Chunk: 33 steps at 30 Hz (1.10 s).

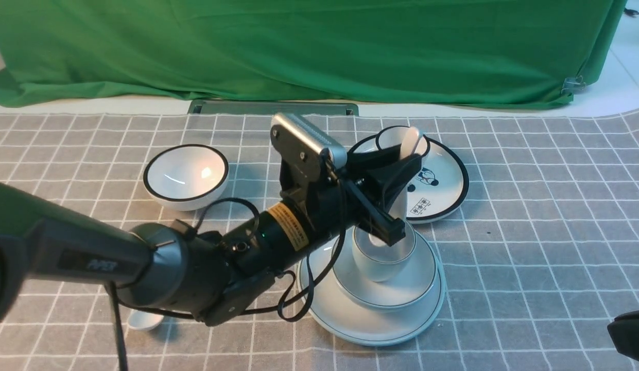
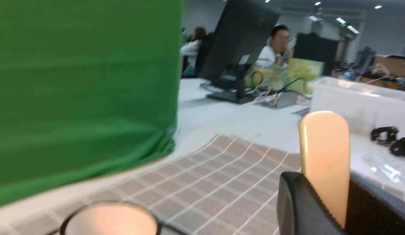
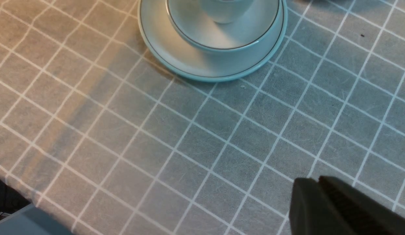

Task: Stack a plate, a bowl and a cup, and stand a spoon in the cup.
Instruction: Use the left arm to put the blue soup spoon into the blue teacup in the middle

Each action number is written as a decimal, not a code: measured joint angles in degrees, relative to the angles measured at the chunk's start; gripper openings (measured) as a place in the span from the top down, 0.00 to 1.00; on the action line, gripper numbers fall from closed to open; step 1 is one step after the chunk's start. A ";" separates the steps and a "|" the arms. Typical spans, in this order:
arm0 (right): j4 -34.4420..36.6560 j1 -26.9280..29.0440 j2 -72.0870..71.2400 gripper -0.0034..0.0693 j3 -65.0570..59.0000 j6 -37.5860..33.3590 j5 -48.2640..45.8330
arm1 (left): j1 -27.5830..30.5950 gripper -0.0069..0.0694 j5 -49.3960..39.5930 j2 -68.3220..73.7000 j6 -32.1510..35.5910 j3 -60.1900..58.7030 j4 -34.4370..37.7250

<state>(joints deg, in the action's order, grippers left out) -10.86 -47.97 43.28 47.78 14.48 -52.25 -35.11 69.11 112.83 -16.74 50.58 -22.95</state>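
White plate (image 3: 163, 62) with thin grey rim line sits on grey checked cloth (image 3: 202, 147) with white grid lines. Wide shallow bowl (image 3: 254, 32), thin dark rim line, rests on the plate, off-centre: its rim nearly meets the plate's edge on one side, leaving a broad bare band on the other. Cup (image 3: 222, 11) stands in the bowl's middle, only its lower body in frame. Right claw (image 3: 318, 182), dark, at the frame corner, well apart from the plate, fingers pressed together, no gap, nothing between them. Warm light and a soft shadow band cross the cloth. Cloth edge falls away at one corner; beyond it dark and indistinct.
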 joint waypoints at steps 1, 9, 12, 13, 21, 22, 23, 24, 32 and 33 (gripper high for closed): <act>0.01 0.00 0.00 0.86 0.00 0.00 0.00 | 0.00 0.76 -0.05 0.50 0.15 0.00 0.50; 0.01 0.00 0.00 0.86 0.00 0.00 0.00 | 0.06 0.76 -0.05 2.63 3.34 0.00 0.49; 0.01 0.00 0.00 0.86 0.00 0.00 0.00 | 0.06 0.76 -0.05 2.84 3.34 0.00 -0.21; 0.01 0.00 0.00 0.86 0.00 0.00 0.00 | 0.06 0.75 -0.05 2.86 3.45 0.00 -0.75; 0.01 0.00 0.00 0.86 0.00 0.00 0.00 | 0.06 0.51 0.01 2.86 3.51 0.00 -1.40; 0.01 0.00 0.00 0.86 0.00 0.00 0.00 | 0.06 0.47 0.01 2.86 3.51 0.00 -1.40; 0.01 0.00 0.00 0.86 0.00 0.00 0.00 | 0.06 0.43 0.01 2.86 3.51 0.00 -1.40; 0.01 0.00 0.00 0.86 0.00 0.00 0.00 | 0.06 0.41 0.01 2.86 3.51 0.00 -1.40; 0.01 0.00 0.00 0.86 1.35 0.00 -0.33 | 1.63 0.27 -1.19 -3.47 3.51 -4.76 -1.40; 0.01 0.00 0.00 0.86 2.45 -0.06 -0.38 | 2.11 0.30 -4.47 -7.17 3.27 -6.34 -1.40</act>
<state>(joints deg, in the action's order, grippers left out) -10.84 -47.97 43.28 50.23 14.41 -52.62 -33.00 64.64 105.65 -13.48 44.24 -24.35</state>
